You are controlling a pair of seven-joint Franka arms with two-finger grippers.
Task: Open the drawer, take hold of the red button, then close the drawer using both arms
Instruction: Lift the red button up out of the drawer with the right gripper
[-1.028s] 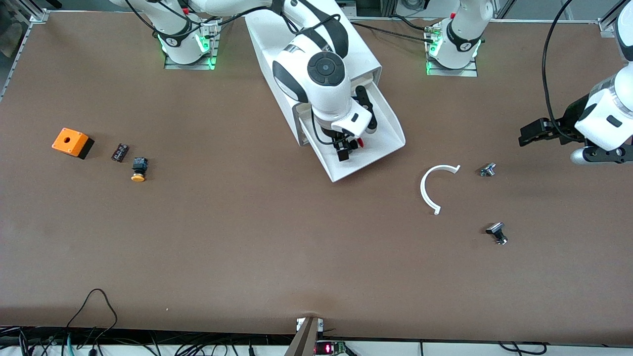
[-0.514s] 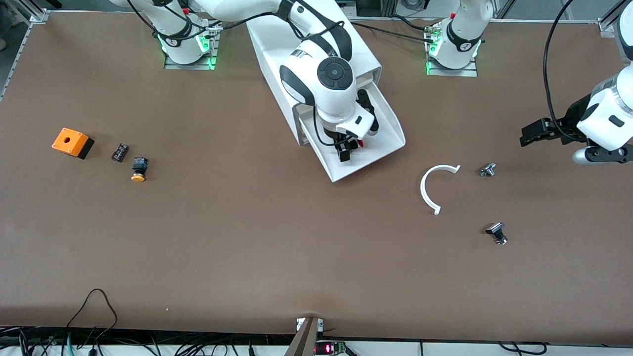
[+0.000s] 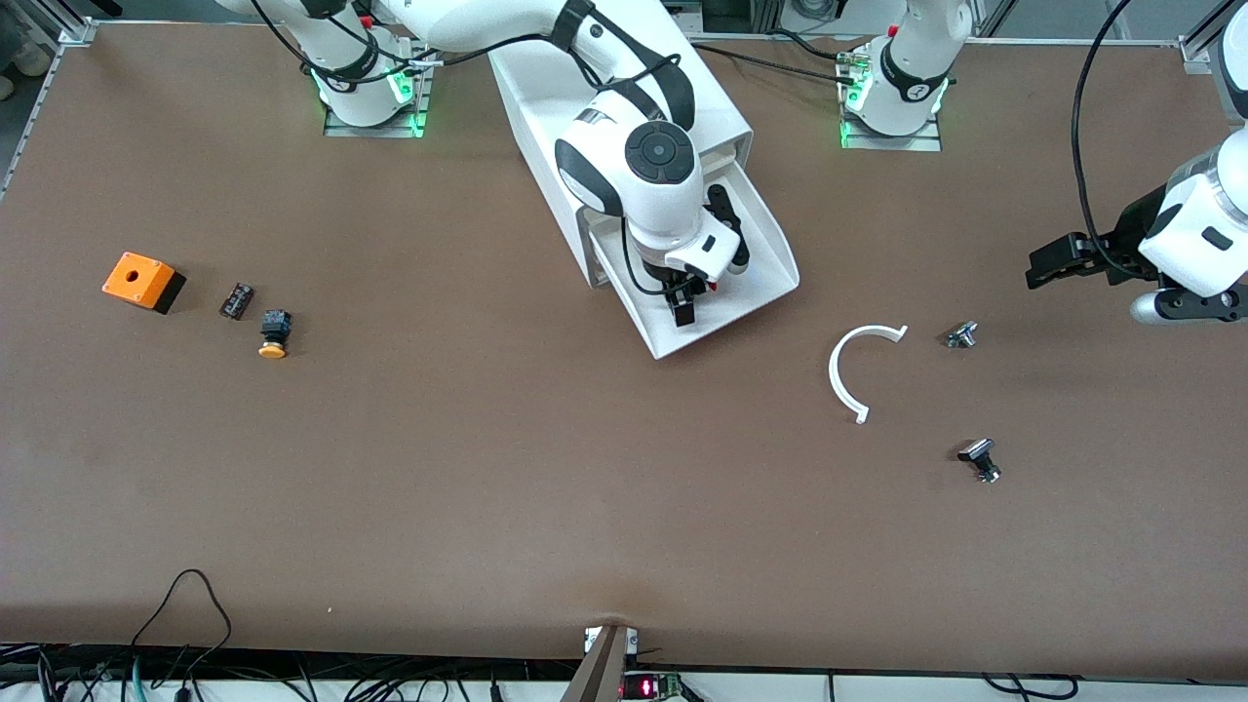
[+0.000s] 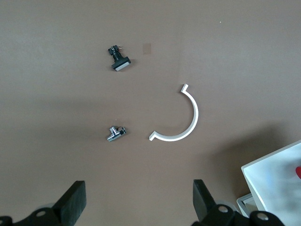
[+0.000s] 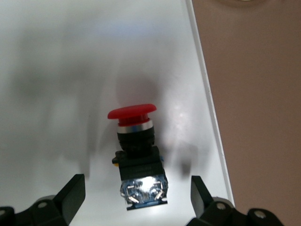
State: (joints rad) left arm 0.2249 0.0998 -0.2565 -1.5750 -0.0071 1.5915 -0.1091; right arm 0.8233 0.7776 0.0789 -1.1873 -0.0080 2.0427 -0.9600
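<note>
Right gripper [image 5: 134, 197], fingers apart, has dropped lower into the open drawer [image 3: 756, 278] around the button [image 5: 136, 155]; left gripper [image 4: 136, 207] waits, fingers apart.

Button [image 5: 136, 150]: glossy red plastic cap, bright metal collar, black plastic body, shiny metal terminal screws. Drawer [image 5: 70, 70]: smooth white plastic, slight sheen. Bench [image 3: 487, 468]: matt brown, felt-like surface. Curved strip [image 4: 181, 122]: matt white plastic. Small fitting [image 4: 114, 133]: polished metal. Arms [image 3: 653, 185]: glossy white shells.
</note>
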